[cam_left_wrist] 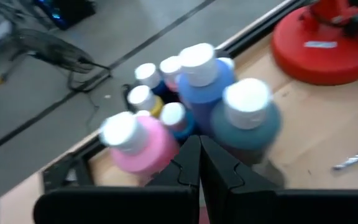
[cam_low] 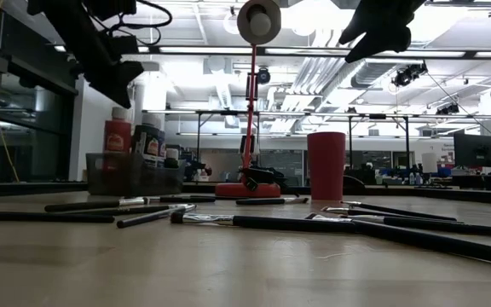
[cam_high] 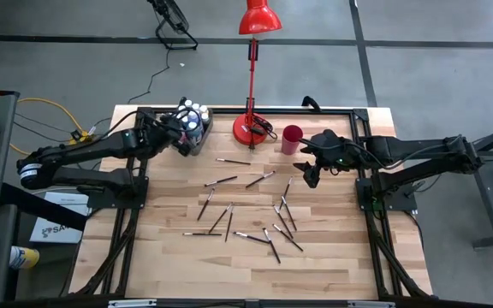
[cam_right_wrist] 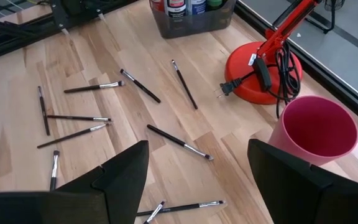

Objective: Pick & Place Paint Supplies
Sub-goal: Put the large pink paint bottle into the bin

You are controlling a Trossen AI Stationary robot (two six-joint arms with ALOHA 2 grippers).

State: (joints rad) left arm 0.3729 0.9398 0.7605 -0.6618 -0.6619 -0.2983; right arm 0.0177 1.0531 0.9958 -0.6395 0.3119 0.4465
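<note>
Wooden table (cam_high: 332, 265) filling the centre of the high view, framed by dark rails. Scattered across its middle, many thin dark-handled brushes (cam_high: 229, 223), all lying flat, long axes pointing every which way: some near level across the frame, such as one at lower centre-left (cam_high: 202, 233), others slanted or near upright, such as the crossed cluster (cam_high: 284, 219) at centre-right. Seen from the low view, same brushes lying along the tabletop, a long one (cam_low: 339, 228) stretching across the foreground from centre toward the lower right.

At upper centre of the high view, red desk lamp (cam_high: 252, 127) with round base on the table, stem rising to a red shade near the top edge. Just right of the base, dark red cup (cam_high: 292, 139), upright, mouth up. At the upper left corner of the table, grey bin (cam_high: 197, 134) packed with white-capped paint bottles (cam_high: 193, 115), all standing upright, caps up; pink (cam_left_wrist: 145, 146), blue (cam_left_wrist: 201, 84) and teal ones in the left wrist view.

Left gripper (cam_high: 181, 135) right at the bin, above the bottles, fingers (cam_left_wrist: 185, 174) pressed together with nothing between them. Right gripper (cam_high: 308, 169) raised over the table just below and right of the cup, above the brushes, fingers (cam_right_wrist: 120, 171) spread wide, nothing held, brushes showing in the gap.
</note>
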